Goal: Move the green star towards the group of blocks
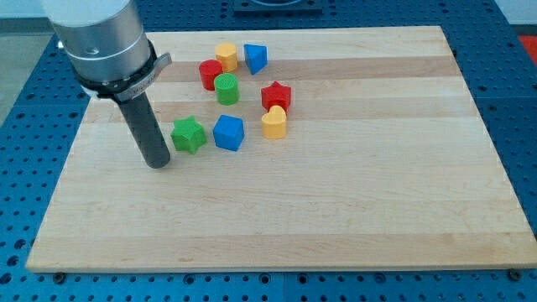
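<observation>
The green star [189, 133] lies on the wooden board [336, 210], left of centre. My tip [158, 163] rests on the board just left of the star and a little below it, with a small gap between them. A blue cube [228, 132] sits right next to the star on its right. The rest of the group lies up and to the right: a green cylinder [226, 88], a red cylinder [211, 73], a yellow block [226, 56], a blue block [255, 58], a red star [275, 95] and a yellow heart [274, 122].
The arm's grey body [101, 38] hangs over the board's upper left corner. A blue perforated table [520, 101] surrounds the board.
</observation>
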Available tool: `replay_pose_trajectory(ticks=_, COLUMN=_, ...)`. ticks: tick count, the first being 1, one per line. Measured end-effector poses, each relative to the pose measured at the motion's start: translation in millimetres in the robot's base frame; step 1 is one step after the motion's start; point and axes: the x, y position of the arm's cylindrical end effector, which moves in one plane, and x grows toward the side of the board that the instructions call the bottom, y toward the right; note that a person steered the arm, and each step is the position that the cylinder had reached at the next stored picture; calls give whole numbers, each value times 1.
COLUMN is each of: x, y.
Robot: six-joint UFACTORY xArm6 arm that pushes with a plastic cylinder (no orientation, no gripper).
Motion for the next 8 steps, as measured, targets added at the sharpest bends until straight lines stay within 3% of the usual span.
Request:
replay_pose_trajectory(ticks=2, x=0, y=31)
replay_pose_trajectory(ticks=8, x=-26, y=31)
